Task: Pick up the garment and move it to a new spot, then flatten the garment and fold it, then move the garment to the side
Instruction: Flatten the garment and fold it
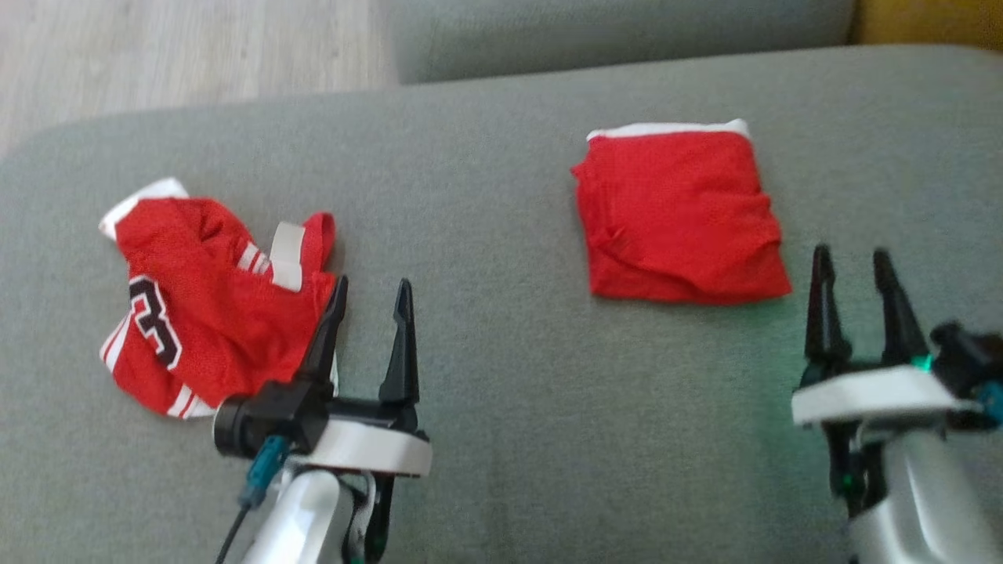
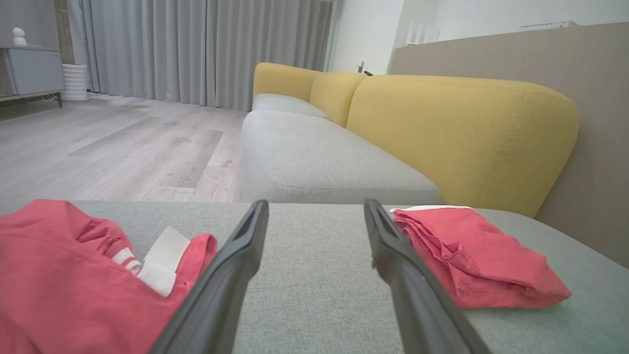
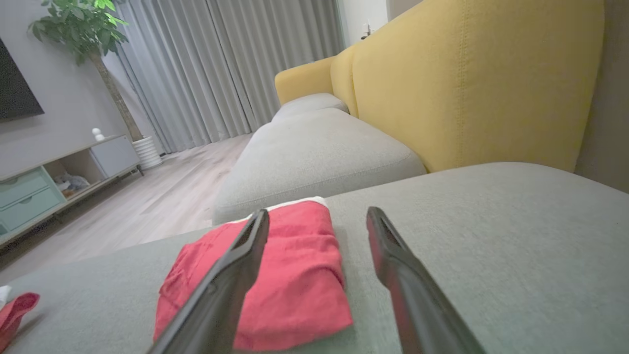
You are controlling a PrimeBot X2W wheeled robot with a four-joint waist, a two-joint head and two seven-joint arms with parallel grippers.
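Neatly folded square, the red garment (image 1: 680, 215) shows a white far edge

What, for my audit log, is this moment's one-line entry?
left gripper: open, empty | right gripper: open, empty | folded garment: on cushion | crumpled jersey: beside left gripper

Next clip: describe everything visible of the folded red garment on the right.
The folded red garment is a compact, roughly square bundle of thin mesh-like fabric, several layers deep, with white trim along its far edge. Its top is mildly wrinkled; stacked fold edges show on its left side. It lies flat on the grey sofa cushion. The open right pincer stands beside its near right corner, apparently clear of it.
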